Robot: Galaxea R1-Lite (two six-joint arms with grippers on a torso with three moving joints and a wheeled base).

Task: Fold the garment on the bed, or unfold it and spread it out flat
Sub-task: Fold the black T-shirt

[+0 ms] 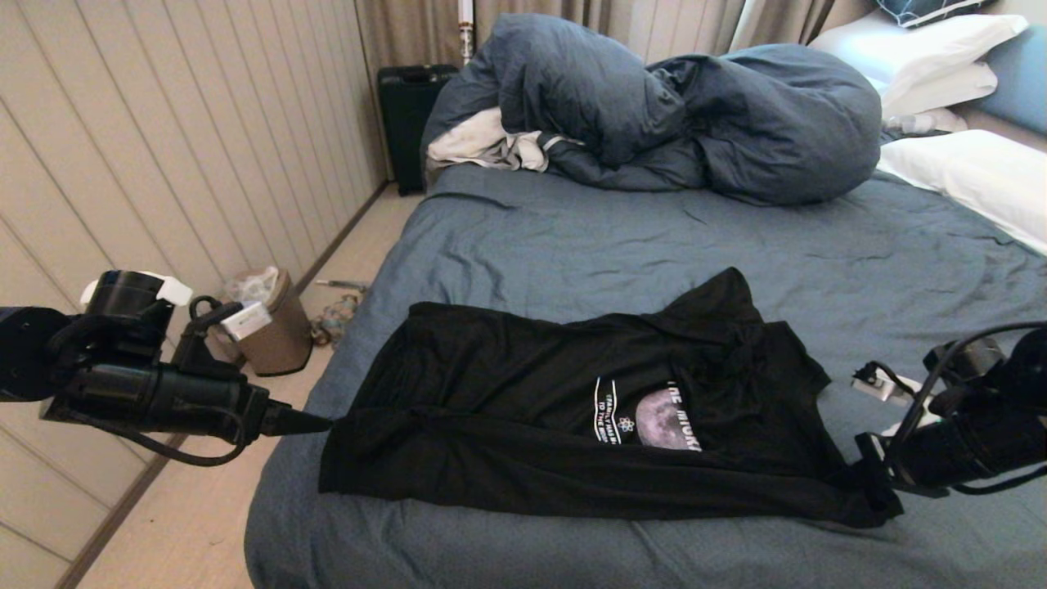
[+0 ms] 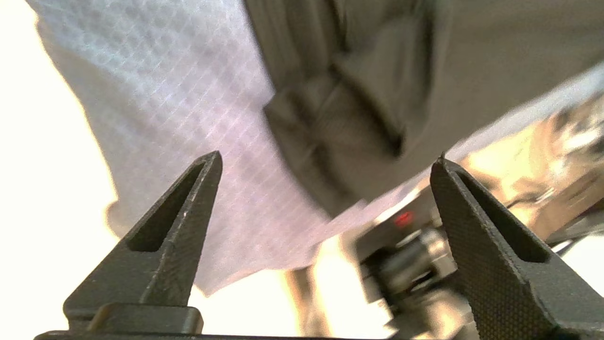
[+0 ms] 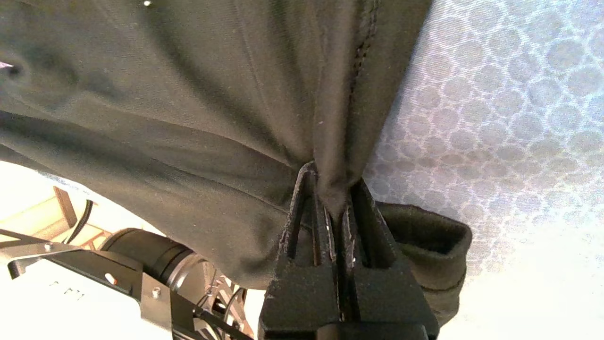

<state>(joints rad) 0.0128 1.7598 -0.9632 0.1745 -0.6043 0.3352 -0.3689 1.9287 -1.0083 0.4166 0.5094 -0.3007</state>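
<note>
Status: the garment [image 1: 572, 409] lies across the near part of the bed [image 1: 613, 237], running along the near edge, hem end toward the bed's left edge, collar and sleeve end toward the right. Print faces up but is partly covered by a fold of fabric, and the far sleeve area is bunched into a peak. The body looks doubled over lengthwise, so I'd judge it partway through, neither a clean fold nor spread flat. The right gripper [image 3: 337, 208] is pressed together, pinching a gathered bit of the shirt at its near right corner; the wrist view shows fabric drawn into the closed tips, with a seam running up from them. The left gripper [image 2: 325, 198] is spread wide and holds nothing; in the head view it sits just off the bed's left edge, tips level with the shirt's near left corner, just short of the cloth. Left to do, as I read it: smooth the bunched sleeve, square up the edges, then either finish folding or open it out. The duvet [image 1: 654, 106] and pillows [image 1: 965, 172] sit at the far edge, well apart from the shirt.
</note>
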